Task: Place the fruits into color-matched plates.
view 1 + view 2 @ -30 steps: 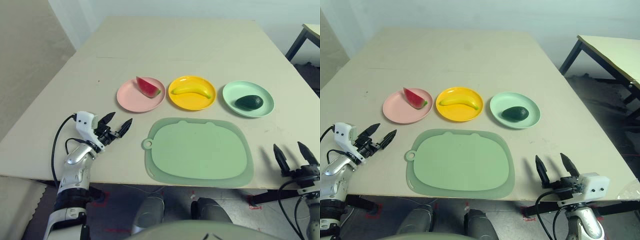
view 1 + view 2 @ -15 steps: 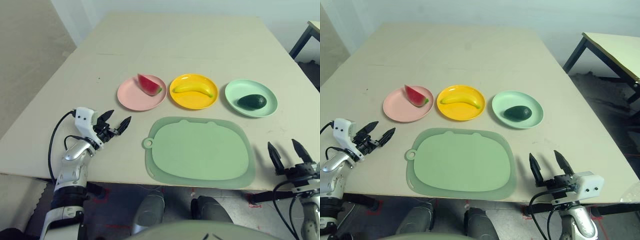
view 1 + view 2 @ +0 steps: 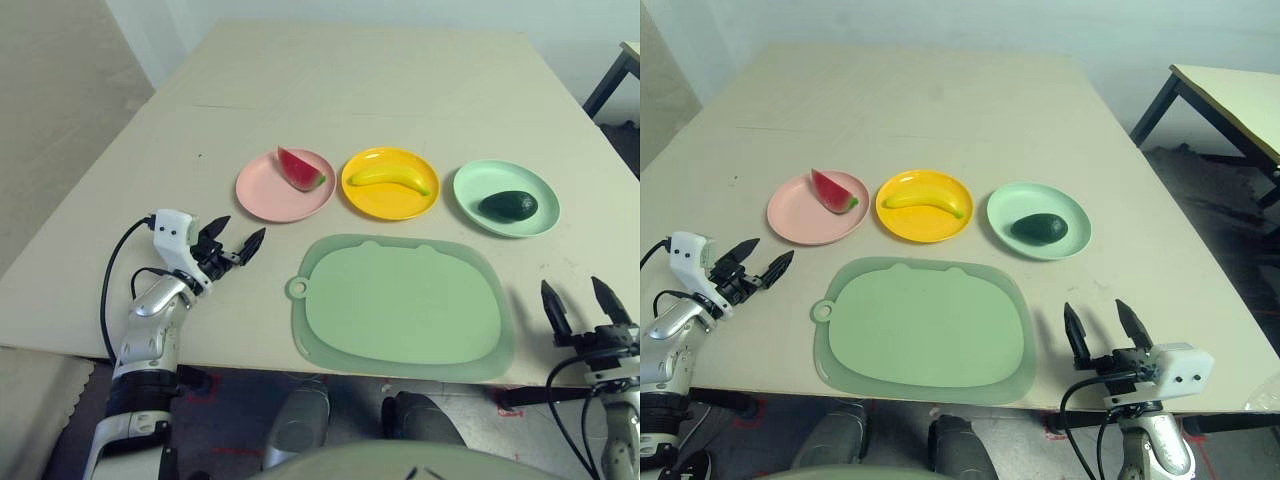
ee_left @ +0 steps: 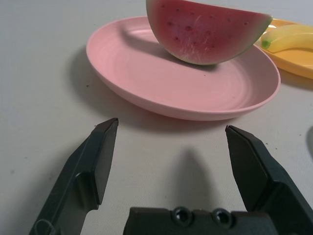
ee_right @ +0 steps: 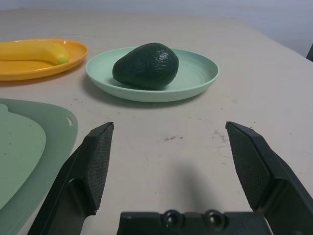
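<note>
The left gripper's fingers (image 4: 101,161) stand wide and empty over the near left of the bench (image 3: 240,330); the right gripper's fingers (image 5: 98,161), also wide and empty, are at near right. Farther out, the watermelon wedge (image 3: 299,171) lies in the pink plate (image 3: 262,195) at left, the banana (image 3: 390,177) in the yellow plate (image 3: 385,206), and the avocado (image 3: 508,206), seemingly on its side, in the mint plate (image 3: 480,180) at right.

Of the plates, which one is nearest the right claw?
The mint green plate, holding the avocado; the pink and yellow-orange plates lie farther left.
</note>
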Tool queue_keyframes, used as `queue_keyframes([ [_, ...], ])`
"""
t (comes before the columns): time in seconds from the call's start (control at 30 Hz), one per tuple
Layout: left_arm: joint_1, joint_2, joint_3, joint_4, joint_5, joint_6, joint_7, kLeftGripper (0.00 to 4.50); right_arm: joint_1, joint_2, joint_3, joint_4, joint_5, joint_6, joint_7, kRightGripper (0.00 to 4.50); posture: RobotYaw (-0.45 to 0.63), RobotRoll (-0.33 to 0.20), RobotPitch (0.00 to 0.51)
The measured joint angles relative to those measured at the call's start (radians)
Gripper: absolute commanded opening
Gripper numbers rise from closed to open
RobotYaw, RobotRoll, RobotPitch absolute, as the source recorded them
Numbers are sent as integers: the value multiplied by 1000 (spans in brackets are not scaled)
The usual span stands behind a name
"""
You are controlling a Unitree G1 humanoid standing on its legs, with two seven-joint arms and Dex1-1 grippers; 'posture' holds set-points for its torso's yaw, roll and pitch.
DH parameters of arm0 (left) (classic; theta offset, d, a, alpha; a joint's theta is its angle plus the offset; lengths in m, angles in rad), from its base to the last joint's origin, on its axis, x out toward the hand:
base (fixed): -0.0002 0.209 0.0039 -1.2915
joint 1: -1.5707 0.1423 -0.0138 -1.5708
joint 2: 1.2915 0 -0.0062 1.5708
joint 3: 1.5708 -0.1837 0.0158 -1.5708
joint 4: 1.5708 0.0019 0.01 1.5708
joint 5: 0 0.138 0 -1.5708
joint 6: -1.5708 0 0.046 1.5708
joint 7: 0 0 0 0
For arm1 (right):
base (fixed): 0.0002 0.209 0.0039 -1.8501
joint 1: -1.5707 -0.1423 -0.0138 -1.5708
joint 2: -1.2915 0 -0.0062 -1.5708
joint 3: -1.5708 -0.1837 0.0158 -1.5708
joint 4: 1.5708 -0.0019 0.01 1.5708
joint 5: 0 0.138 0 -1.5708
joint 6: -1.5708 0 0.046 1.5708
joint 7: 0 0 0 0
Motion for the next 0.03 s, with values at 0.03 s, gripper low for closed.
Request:
queue_keyframes([
  [0.03,-2,0,0,16,0,-11,-6,4475,0,0,0,-2,0,0,0,4500,201,0,87],
])
